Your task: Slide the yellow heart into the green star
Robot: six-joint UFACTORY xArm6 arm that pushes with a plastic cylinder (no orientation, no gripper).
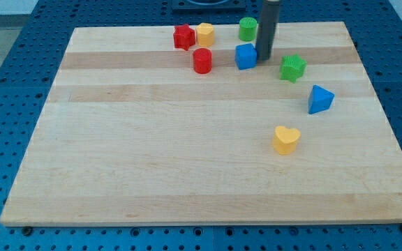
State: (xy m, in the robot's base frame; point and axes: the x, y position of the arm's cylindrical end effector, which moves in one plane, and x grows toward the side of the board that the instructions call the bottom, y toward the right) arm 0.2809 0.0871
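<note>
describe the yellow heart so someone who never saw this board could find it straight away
Start at the wooden board and look to its right half, below the cluster of blocks at the view's top. The yellow heart sits alone there, below the blue triangle. The other yellow block is up top, beside the red star.

Lab or robotics test bench, not a home. Main evidence: a blue perforated base plate [19,84] with a regular grid of holes, the kind used for bolting down rigs, showing on all sides of the desk [187,160]. The desk itself is a bare pale wooden board of glued strips, lying flat on that plate. Small plain coloured blocks [243,56] sit toward the board's top edge. A dark mount [215,5] shows just beyond that edge.
</note>
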